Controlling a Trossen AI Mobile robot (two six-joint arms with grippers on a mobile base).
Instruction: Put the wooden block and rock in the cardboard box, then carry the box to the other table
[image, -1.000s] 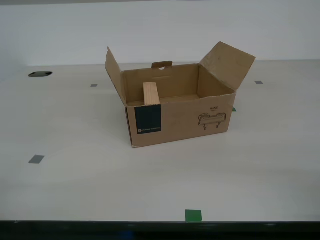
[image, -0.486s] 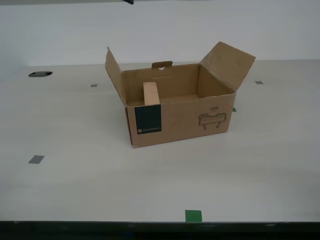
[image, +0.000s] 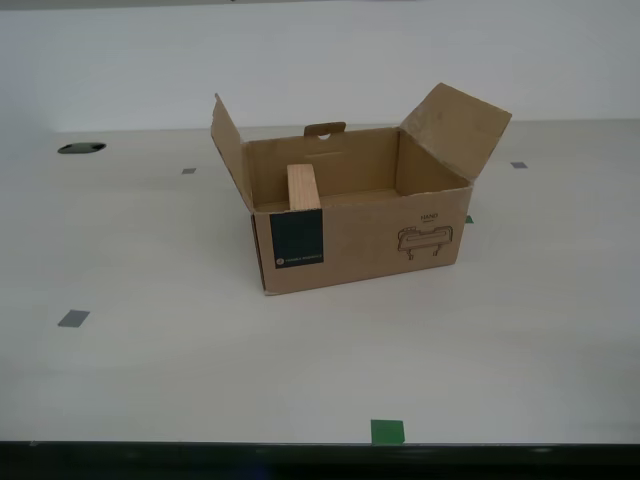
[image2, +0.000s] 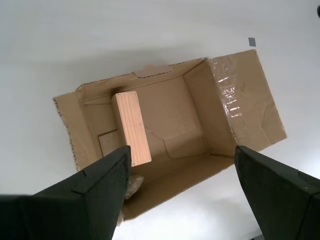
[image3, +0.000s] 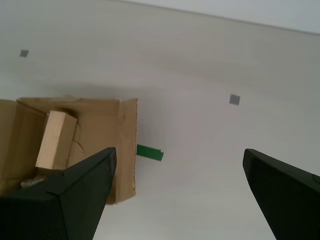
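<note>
Both tools, my first (image3: 177, 187) and second (image2: 180, 185), gape empty above the brown cardboard box (image: 370, 240); inside it stands the tan wooden block (image: 303, 187); next, grip the box's sides.

Even, diffuse light is falling bright overall. Cardboard box (image: 355, 215) is casting only a faint soft shadow on table (image: 150, 360). Tape on flap is glaring mildly. Focus is holding sharp.

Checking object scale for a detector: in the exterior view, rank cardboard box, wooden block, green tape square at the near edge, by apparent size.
1. cardboard box, by far the largest.
2. wooden block, only its top part showing above the box wall.
3. green tape square, smallest, though nearest the camera.
</note>
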